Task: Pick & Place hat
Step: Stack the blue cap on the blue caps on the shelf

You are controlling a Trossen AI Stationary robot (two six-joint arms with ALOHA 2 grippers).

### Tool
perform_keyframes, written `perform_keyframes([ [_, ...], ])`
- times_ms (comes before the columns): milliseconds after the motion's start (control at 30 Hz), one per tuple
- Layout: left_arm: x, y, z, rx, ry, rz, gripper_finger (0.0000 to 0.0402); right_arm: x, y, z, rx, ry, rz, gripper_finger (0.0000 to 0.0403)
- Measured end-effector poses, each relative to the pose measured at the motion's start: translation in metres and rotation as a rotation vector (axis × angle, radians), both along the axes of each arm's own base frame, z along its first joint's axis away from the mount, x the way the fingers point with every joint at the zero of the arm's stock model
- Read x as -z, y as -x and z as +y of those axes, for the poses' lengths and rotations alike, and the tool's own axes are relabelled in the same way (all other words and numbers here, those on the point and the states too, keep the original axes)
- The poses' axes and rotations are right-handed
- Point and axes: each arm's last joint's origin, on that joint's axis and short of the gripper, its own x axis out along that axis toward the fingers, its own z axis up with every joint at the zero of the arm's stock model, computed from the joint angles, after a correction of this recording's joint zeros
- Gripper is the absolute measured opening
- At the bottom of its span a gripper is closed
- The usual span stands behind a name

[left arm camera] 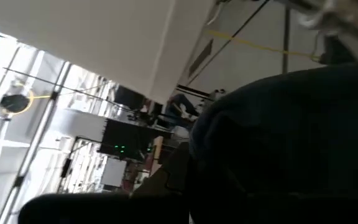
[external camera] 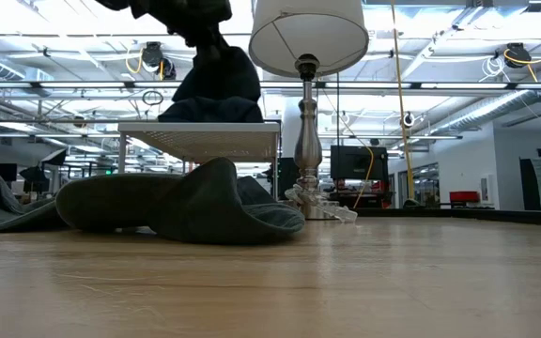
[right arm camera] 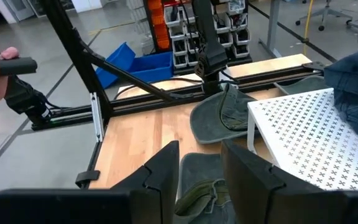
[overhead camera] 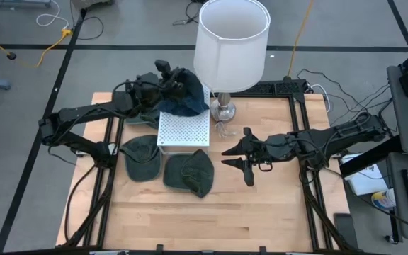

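From above, the left gripper [overhead camera: 167, 76] sits over the back edge of a white perforated stand [overhead camera: 183, 129], its fingers clamped on a dark blue hat [overhead camera: 184, 98] that drapes from it onto the stand's rear part. Just beyond that hat, away from the left arm, stands a lamp [overhead camera: 230, 44] with a white shade and a metal base. On the wooden table [overhead camera: 211, 212], in front of the stand and below the left gripper's reach, lie two olive-green hats: one [overhead camera: 141, 156] on the left arm's side, the other [overhead camera: 190, 171] beside it, nearer the right arm. The right gripper [overhead camera: 236, 157] hovers just beside this second hat, fingers slightly apart and holding nothing, pointing toward it.

From table height, the blue hat [external camera: 211, 86] hangs from the left gripper, in view at the top of the frame, with its lower edge resting on the stand [external camera: 200, 137]. The nearer green hat [external camera: 177, 205] lies flat in front, the lamp's stem [external camera: 308, 141] behind it.

The left wrist camera shows mostly dark hat fabric [left arm camera: 291, 143] pressed close, with the white lampshade [left arm camera: 104, 37] above.

The right wrist camera shows its own two fingers [right arm camera: 166, 171] parted over a green hat [right arm camera: 201, 180], with the other green hat [right arm camera: 219, 115] ahead, the stand [right arm camera: 309, 134] beside it and blue cloth [right arm camera: 353, 81] on the stand.
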Motion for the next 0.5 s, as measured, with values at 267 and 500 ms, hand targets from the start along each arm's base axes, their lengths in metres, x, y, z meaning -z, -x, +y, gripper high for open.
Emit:
perform_keyframes([
  [267,0.013,-0.001,-0.009,-0.029,0.084,0.082,0.0043,0.007,0.001,0.003,-0.007,0.000,0.025,0.0109],
  [500,0.024,0.001,-0.013,-0.061,0.179,0.130,0.0043,0.030,0.002,0.008,-0.007,-0.051,0.070,0.0103],
])
